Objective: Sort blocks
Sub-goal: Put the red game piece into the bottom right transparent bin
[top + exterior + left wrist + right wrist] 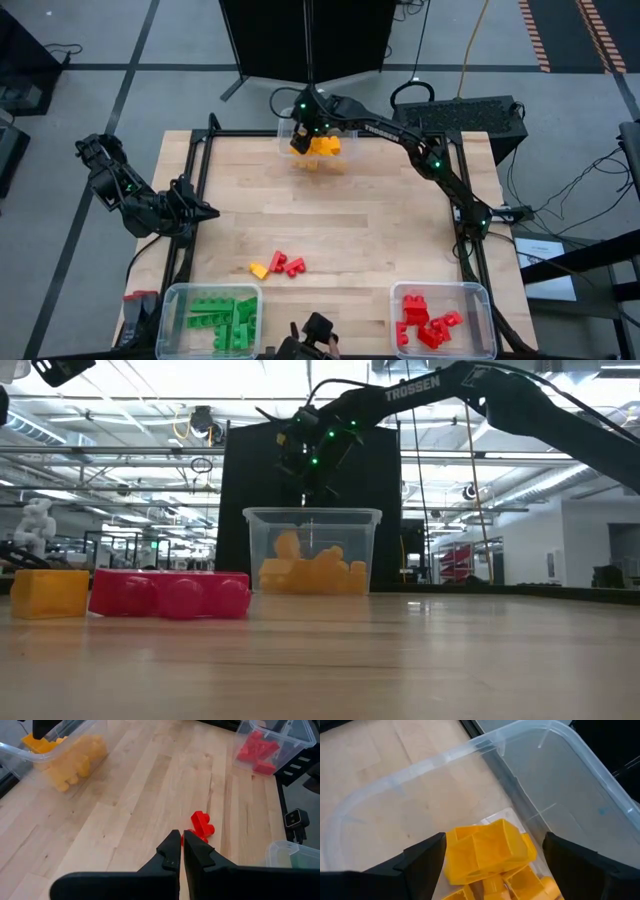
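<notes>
Right hand (300, 133) spread over yellow bin (288, 133).

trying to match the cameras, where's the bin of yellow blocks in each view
High view: yellow bin at the table's far edge, under the right gripper.
Low view: centre, behind the loose blocks.
Left wrist view: upper left corner.
Right wrist view: fills the frame.
Shared landmark: the yellow blocks inside.

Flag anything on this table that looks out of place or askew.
Only the unsorted cluster mid-table: a few red blocks and one yellow block lie loose on the wood, outside any bin. The green bin, red bin and yellow bin hold one colour each. Nothing looks spilled or damaged.
</notes>
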